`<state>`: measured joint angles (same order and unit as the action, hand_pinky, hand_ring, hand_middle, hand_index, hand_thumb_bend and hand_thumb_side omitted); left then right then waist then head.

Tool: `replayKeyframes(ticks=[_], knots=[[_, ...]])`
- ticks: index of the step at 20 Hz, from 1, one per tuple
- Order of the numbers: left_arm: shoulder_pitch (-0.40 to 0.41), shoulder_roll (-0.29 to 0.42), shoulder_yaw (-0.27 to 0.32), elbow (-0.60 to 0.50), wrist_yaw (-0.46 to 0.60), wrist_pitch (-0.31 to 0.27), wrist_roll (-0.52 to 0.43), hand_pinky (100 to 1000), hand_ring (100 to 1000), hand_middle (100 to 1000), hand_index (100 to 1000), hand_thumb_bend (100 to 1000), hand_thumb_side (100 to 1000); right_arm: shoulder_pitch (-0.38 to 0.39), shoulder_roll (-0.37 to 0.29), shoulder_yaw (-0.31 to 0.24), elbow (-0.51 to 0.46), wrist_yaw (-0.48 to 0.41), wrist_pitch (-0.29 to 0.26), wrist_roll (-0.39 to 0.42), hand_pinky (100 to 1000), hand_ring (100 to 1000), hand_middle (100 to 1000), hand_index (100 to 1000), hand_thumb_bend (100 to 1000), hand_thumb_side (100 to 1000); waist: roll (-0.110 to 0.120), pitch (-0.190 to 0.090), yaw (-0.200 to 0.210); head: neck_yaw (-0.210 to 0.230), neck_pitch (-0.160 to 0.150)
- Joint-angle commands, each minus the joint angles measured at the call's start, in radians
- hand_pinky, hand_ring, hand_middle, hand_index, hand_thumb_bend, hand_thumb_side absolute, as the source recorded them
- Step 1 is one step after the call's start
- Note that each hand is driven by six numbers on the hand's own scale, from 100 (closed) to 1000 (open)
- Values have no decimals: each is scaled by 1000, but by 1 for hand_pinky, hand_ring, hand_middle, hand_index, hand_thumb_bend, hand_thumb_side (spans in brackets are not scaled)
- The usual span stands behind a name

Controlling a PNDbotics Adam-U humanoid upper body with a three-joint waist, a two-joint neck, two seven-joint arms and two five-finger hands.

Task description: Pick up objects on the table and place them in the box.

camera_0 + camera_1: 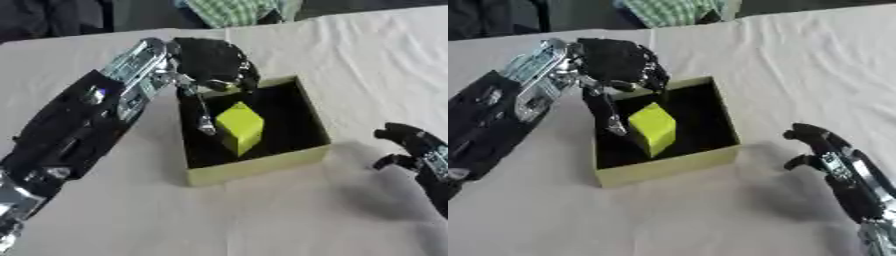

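Observation:
An olive-yellow box (262,167) with a dark inside stands in the middle of the table. A yellow-green block (241,125) lies tilted on its floor. My left hand (210,57) hangs over the box's far left corner, open. Its fingers bend down by the far rim, and its thumb (205,122) points straight down just left of the block. Whether the thumb touches the block I cannot tell. My right hand (829,147) hangs open above the table to the right of the box, holding nothing.
A white cloth (367,60) with soft creases covers the table. My left forearm (79,125) crosses the table's left side up to the box. The table's far edge (52,40) runs close behind the left hand.

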<state>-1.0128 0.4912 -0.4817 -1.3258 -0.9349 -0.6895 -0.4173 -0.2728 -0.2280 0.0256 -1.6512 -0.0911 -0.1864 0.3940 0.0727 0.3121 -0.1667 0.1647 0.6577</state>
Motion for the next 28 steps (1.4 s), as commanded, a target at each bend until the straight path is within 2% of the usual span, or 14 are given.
replayKeyframes(ticks=[1,2,4,7,10,14,17,19,23,26,28], knots=[[-13,13,6,-4,-12,-35,-33,744,657,633,781,715,478,-11,-5,-3,-13,-5,-2,2,574,928,758,874,100,812,-5,-16,0,-1,-8],[-12,14,6,-4,-14,-36,-37,754,676,656,795,760,489,-10,-5,-3,-12,-5,-1,2,574,928,758,874,100,812,-5,-17,1,-1,-8],[-11,17,6,-6,-16,-38,-52,762,688,671,804,752,524,-10,-5,-3,-12,-5,-1,2,574,928,758,874,100,811,-5,-17,1,-1,-8],[-7,27,12,-22,-4,-41,-71,782,717,711,826,796,587,-10,-5,-4,-12,-5,-2,1,574,928,758,874,100,811,-6,-16,2,-3,-9],[-2,46,25,-61,31,-32,-81,788,724,723,833,804,611,-10,-6,-6,-12,-4,-2,0,574,928,758,874,100,811,-6,-16,5,-6,-10],[19,89,46,-158,105,-6,-94,800,737,739,843,798,627,-9,-7,-8,-12,-3,-2,-2,574,928,758,874,100,809,-7,-15,10,-13,-13],[54,144,81,-288,184,27,-93,802,738,740,845,789,596,-9,-9,-12,-12,-2,-3,-4,574,928,758,874,100,808,-7,-15,14,-20,-15],[92,190,118,-399,244,60,-82,801,734,735,843,787,560,-9,-12,-14,-12,-2,-4,-7,574,929,758,874,100,805,-6,-14,17,-28,-18],[192,298,227,-632,361,137,-27,797,724,722,838,791,498,-11,-16,-19,-14,-2,-6,-11,574,929,758,874,100,798,-4,-12,25,-43,-21],[269,354,316,-669,429,135,61,788,705,702,830,760,450,-12,-18,-23,-14,-2,-6,-14,574,929,758,874,100,794,-4,-13,33,-54,-24],[334,371,372,-673,467,130,133,777,682,679,822,695,421,-13,-20,-25,-15,-3,-7,-15,574,929,758,874,100,789,-5,-12,41,-59,-28]])
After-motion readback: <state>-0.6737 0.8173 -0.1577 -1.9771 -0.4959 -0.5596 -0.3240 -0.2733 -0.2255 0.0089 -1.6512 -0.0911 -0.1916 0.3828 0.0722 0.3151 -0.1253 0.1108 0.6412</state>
